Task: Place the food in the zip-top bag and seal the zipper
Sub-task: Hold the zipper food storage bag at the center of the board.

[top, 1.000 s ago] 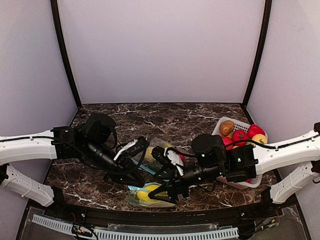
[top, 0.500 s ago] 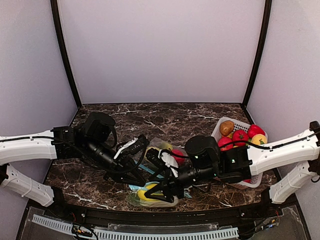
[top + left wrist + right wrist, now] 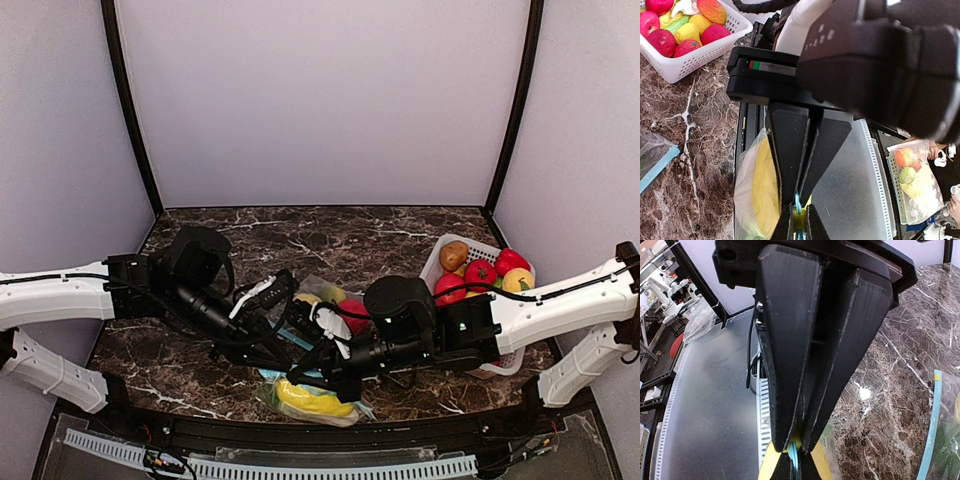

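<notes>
The table (image 3: 340, 235) looks glossy dark marble, the bag (image 3: 742, 185) clear shiny plastic, the basket (image 3: 695, 57) white plastic.

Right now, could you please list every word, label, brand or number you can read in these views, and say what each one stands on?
None: no view shows readable text.
The red and green mark on the black bar in the left wrist view is a colour patch, not lettering.
The zip-top bag and the white basket show no print.
</notes>
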Controlling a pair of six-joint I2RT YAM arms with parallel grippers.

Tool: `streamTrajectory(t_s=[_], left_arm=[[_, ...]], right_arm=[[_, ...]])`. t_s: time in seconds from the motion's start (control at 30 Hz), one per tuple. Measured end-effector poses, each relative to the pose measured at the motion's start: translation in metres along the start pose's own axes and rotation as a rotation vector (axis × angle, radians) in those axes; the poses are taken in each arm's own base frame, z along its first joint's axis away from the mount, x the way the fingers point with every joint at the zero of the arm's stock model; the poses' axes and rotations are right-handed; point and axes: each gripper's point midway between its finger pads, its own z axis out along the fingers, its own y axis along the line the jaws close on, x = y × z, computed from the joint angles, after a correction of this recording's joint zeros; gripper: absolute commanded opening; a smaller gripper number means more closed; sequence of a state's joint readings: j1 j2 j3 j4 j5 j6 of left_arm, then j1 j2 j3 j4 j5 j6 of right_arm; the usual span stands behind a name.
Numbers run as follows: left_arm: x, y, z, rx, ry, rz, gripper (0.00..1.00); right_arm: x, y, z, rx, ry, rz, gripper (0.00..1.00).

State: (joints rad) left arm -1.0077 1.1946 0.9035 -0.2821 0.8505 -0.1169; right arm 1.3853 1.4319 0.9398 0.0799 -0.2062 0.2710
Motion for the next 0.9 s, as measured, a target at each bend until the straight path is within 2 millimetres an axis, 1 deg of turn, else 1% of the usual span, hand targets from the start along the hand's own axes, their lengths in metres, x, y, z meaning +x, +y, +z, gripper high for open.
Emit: streamTrajectory(t_s=[0.27, 0.47, 0.67, 0.9], left_arm=[[0.001, 0.006, -0.003, -0.050, 0.017, 0.053, 0.01], [0.002, 0.013, -0.008, -0.117, 0.071, 0.123, 0.01], [0.010, 0.027, -0.008, -0.176, 0.144, 0.147, 0.01], [0.006, 0.029, -0.010, -0.201, 0.147, 0.182, 0.01]], right_arm=[[0.001, -0.001, -0.001, 0.005, -0.001, 0.005, 0.00], [0.000, -0.009, -0.009, 0.024, -0.013, 0.042, 0.00], [0.009, -0.020, -0.013, 0.048, 0.013, 0.081, 0.00], [0.006, -0.023, -0.018, 0.053, -0.001, 0.090, 0.00]])
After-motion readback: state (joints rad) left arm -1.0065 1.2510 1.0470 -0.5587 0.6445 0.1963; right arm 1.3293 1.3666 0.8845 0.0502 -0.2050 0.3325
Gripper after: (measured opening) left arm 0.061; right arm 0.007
